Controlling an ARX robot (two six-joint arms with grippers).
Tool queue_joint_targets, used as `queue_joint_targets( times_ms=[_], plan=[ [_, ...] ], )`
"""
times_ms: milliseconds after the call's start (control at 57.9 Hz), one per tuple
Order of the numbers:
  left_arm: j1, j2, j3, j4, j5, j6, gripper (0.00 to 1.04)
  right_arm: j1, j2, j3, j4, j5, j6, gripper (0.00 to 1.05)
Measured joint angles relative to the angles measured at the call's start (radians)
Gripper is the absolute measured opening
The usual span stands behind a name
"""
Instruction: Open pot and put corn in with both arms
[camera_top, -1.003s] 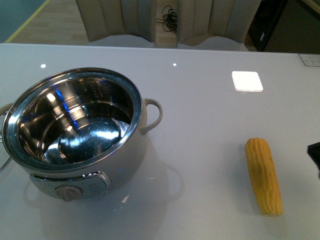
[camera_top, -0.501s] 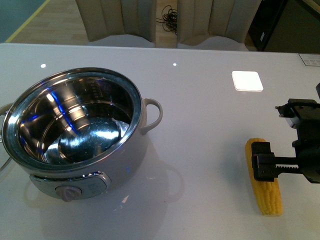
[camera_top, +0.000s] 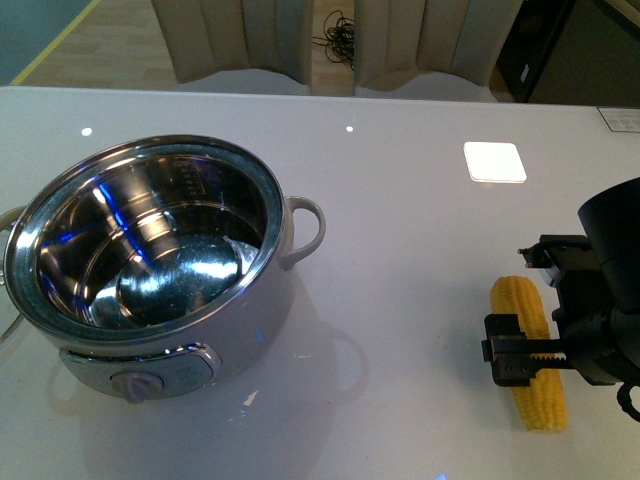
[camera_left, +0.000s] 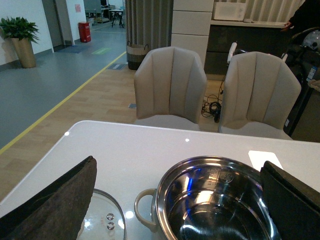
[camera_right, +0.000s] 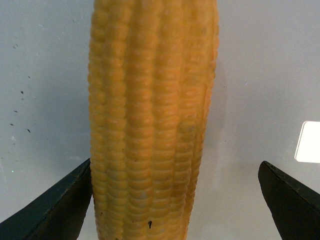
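Note:
The cream-white pot (camera_top: 150, 260) stands uncovered at the table's left, its steel inside bare. A glass lid (camera_left: 102, 220) lies flat on the table beside the pot (camera_left: 215, 200). My left gripper (camera_left: 175, 212) hovers open and level, high on the near side of the pot and lid; it does not show in the front view. The yellow corn (camera_top: 528, 345) lies on the table at the right. My right gripper (camera_top: 546, 358) hangs open straddling the corn (camera_right: 150, 125). In the right wrist view the gripper (camera_right: 175, 207) has the cob close against one finger (camera_right: 55, 212) and well apart from the other.
A white square patch (camera_top: 494, 161) lies on the table beyond the corn. Two beige chairs (camera_left: 170, 85) stand at the table's far edge, with a dark cabinet (camera_top: 535, 45) behind at the right.
My right arm has come in from the right edge and moved left and nearer, now open over the corn. Pot and corn have not moved.

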Motion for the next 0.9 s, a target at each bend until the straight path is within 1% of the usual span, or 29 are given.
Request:
queue_joint_targets(
  times_ms=[242,346,380,415,519,657,830,899],
  plan=[
    [0.000,0.000,0.000,0.000,0.000,0.000,0.98,0.010,0.010,0.002,0.000,0.000,-0.016,0.45],
    [0.000,0.000,0.000,0.000,0.000,0.000,0.98,0.011,-0.004,-0.013,0.008,-0.002,-0.019,0.35],
    [0.000,0.000,0.000,0.000,0.000,0.000,0.98,0.010,-0.027,-0.031,0.014,-0.018,-0.019,0.31],
    [0.000,0.000,0.000,0.000,0.000,0.000,0.98,0.010,-0.054,-0.045,0.014,-0.037,-0.016,0.29],
    [0.000,0.000,0.000,0.000,0.000,0.000,0.98,0.013,-0.184,-0.071,0.000,-0.145,0.034,0.23],
    [0.000,0.000,0.000,0.000,0.000,0.000,0.98,0.039,-0.297,-0.060,-0.037,-0.229,0.077,0.23],
    [0.000,0.000,0.000,0.000,0.000,0.000,0.98,0.076,-0.353,-0.005,-0.095,-0.277,0.123,0.22],
    [0.000,0.000,0.000,0.000,0.000,0.000,0.98,0.103,-0.375,0.040,-0.127,-0.291,0.153,0.22]
  ],
)
